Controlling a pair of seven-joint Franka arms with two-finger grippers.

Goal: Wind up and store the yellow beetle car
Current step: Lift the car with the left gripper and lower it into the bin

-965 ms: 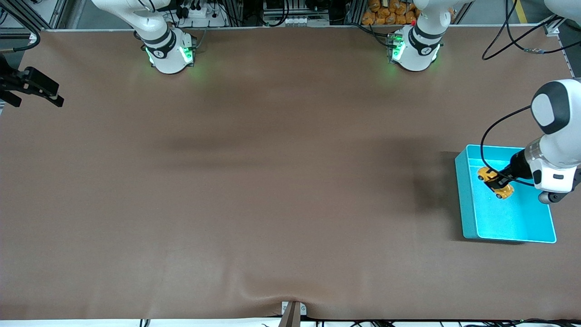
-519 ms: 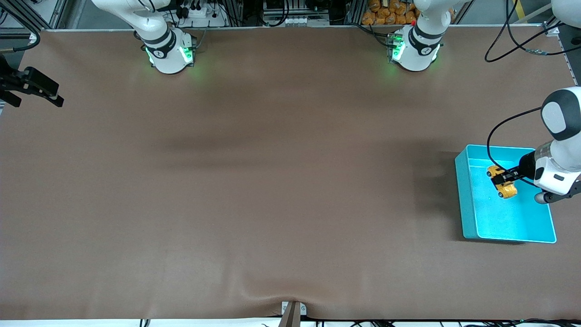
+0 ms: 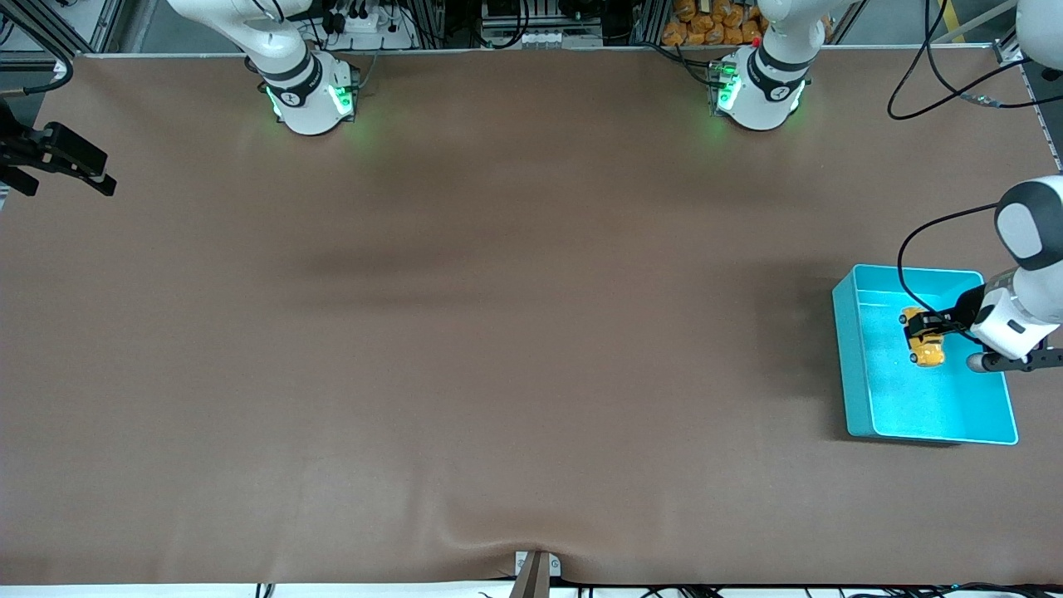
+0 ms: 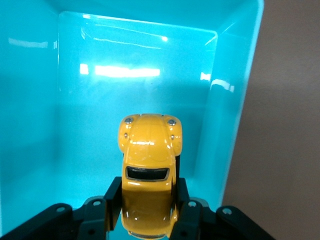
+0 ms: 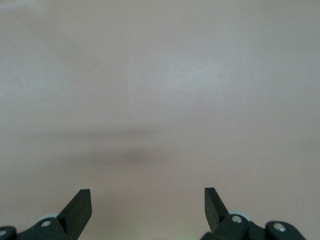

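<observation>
The yellow beetle car is small, glossy and rounded, with dark windows. My left gripper is shut on its sides and holds it over the turquoise bin. In the left wrist view the car sits between the black fingers of the left gripper, its nose toward the bin's end wall. I cannot tell whether its wheels touch the bin floor. My right gripper is open and empty over bare table, and it waits at the right arm's end of the table.
The bin stands at the left arm's end of the table on the brown mat. A small metal bracket sits at the table edge nearest the front camera. Cables hang by the left arm.
My left gripper has carried the car a little toward the left arm's end of the bin and lower over it, and the car has turned. The right arm has not moved.
</observation>
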